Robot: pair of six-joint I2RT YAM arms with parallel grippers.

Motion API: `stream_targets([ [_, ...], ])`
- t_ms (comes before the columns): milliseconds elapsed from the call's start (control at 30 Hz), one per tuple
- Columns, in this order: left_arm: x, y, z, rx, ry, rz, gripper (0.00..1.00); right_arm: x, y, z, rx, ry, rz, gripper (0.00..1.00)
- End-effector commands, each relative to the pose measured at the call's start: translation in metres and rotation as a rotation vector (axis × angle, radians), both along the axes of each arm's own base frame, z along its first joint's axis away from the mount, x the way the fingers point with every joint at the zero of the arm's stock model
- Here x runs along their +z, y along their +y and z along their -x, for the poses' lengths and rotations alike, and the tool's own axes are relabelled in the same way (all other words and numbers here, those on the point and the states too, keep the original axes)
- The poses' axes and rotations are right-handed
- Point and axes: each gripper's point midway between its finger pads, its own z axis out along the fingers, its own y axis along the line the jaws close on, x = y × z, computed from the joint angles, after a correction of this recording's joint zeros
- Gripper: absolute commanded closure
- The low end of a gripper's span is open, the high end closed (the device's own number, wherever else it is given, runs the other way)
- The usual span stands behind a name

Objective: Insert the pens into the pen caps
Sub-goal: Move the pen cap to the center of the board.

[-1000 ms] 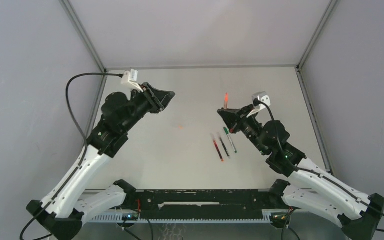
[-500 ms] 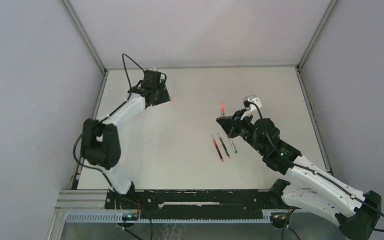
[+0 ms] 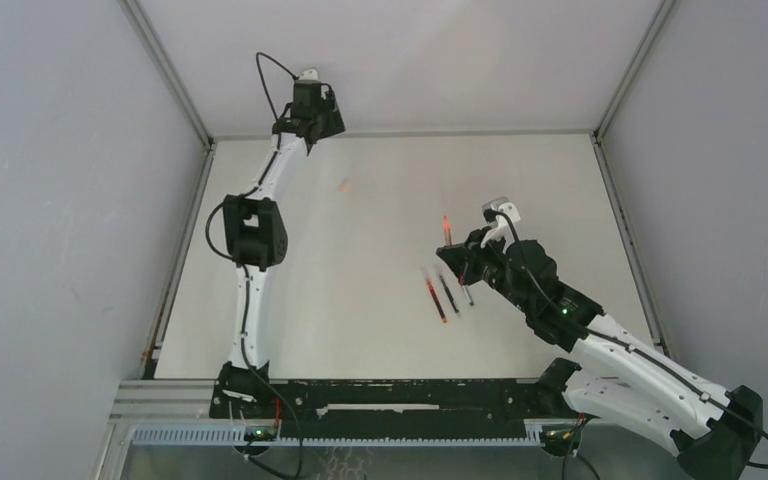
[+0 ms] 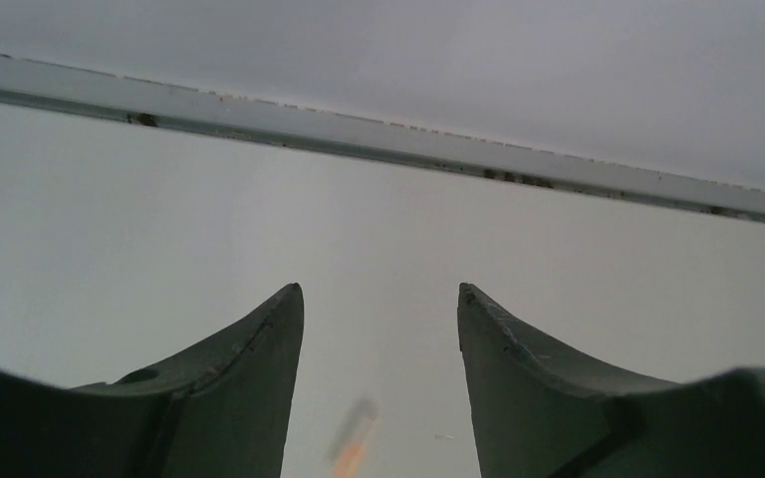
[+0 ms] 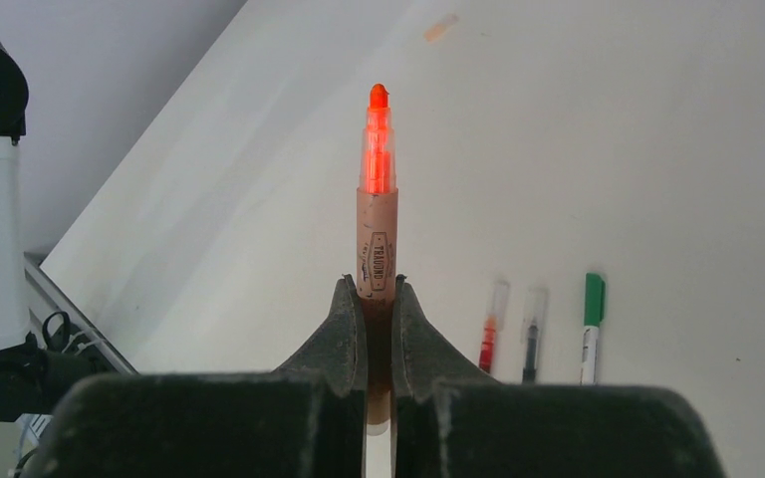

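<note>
Jaws: right jaws clamped on orange-tipped pen (image 5: 378, 224), tip up; left jaws apart above table (image 4: 110, 249).

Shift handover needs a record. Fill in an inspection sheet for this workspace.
Surface: white table, no spills seen.
Job's things: orange-tipped pen upright in the right gripper; red pen, black pen and green-ended pen lying side by side; small orange cap lying alone, far left of them.
Clutter: nothing seen.
Grippers: left gripper open and empty, out near the far edge; right gripper shut on the orange-tipped pen.
Cables: black cable loops above the left wrist; more run by the arm bases.
Surroundings: grey walls, metal frame posts.
</note>
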Motion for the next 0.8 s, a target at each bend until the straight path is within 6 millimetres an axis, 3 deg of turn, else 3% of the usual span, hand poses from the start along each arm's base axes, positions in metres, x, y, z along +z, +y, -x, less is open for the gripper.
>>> stream_targets([
  [0,-0.013,0.0,-0.015,-0.09,-0.023,0.107,0.37,0.003,-0.006,-0.003,-0.002,-0.02,0.013,1.0],
  [233,-0.034,-0.032,-0.015,-0.188,0.014,0.17,0.37,-0.006,-0.011,-0.009,-0.006,0.008,0.026,1.0],
  [333,-0.043,-0.031,-0.004,-0.18,0.065,0.125,0.37,-0.008,-0.011,-0.011,-0.008,0.016,0.023,1.0],
  [567,-0.09,-0.027,0.035,-0.168,0.28,0.115,0.44,-0.01,-0.008,-0.012,0.003,0.024,0.006,1.0],
  [767,-0.107,-0.021,0.053,-0.163,0.361,0.056,0.46,-0.012,-0.009,-0.013,0.001,0.03,0.01,1.0],
])
